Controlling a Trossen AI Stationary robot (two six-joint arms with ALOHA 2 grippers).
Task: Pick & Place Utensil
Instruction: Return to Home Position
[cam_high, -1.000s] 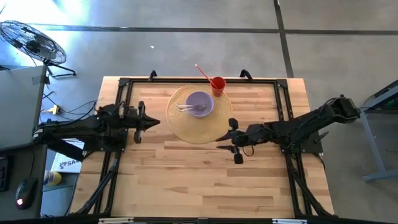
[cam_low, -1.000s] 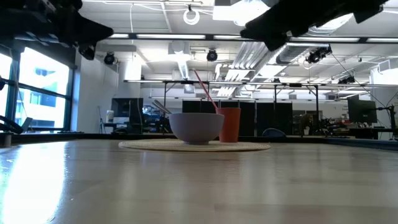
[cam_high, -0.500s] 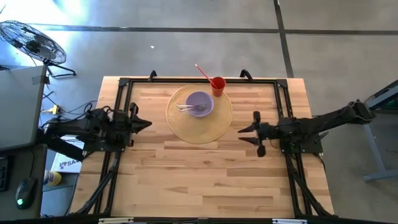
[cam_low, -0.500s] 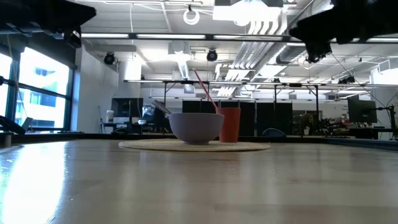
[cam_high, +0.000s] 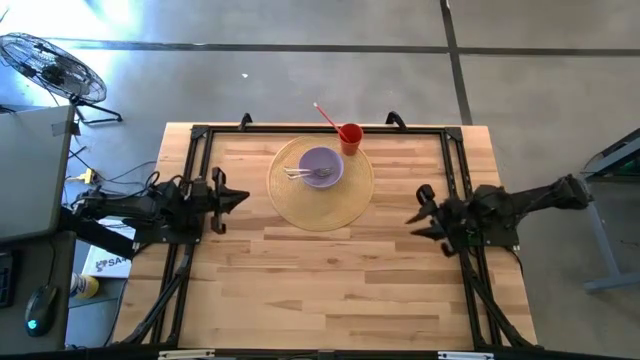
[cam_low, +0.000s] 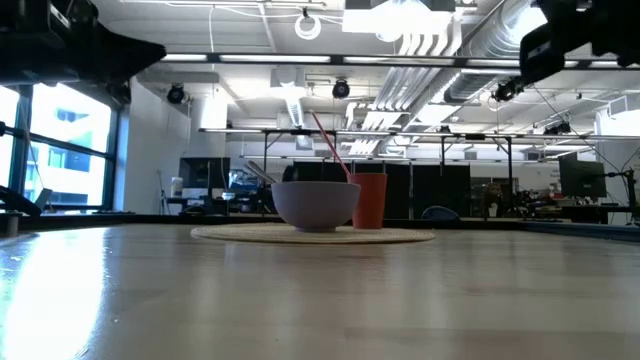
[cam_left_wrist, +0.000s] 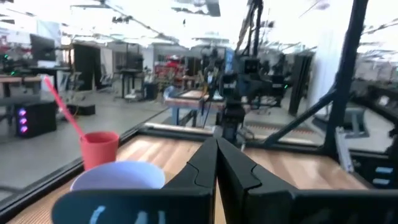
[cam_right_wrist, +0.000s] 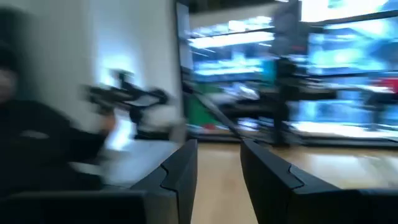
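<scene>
At the back middle of the worktop (cam_high: 320, 290) sits the round mat (cam_high: 345, 205) with the bowl (cam_high: 322, 163) on it. Two silver utensils (cam_high: 298, 173) lie inside the bowl, handles jutting over the rim on the left arm's side; I cannot tell fork from spoon. The cup (cam_high: 350, 136) stands at the mat's back rim, just beside the bowl, with the straw (cam_high: 326, 115) leaning out of it toward the back edge. The low view agrees: straw in cup, cup close against bowl. No task item shows loose on the bare wood. The left arm (cam_high: 140, 205) lies over the left edge of the worktop, pointing inward at the mat. The left jaws are clenched, tips meeting, nothing between them (left wrist view). The right arm (cam_high: 510, 205) lies over the right edge, also pointing inward. The right jaws are released, with a plain gap between the fingers, and carry nothing. Both are well apart from the mat. Judgement: all placing looks done, and the step in hand is the retreat to the rest pose. Next move calls for folding each arm into its parked posture on its own side, with no grasp needed. The right jaws might be clenched to match the left. Risk looks low, since the straw is the tallest thing and stands far from either arm.
</scene>
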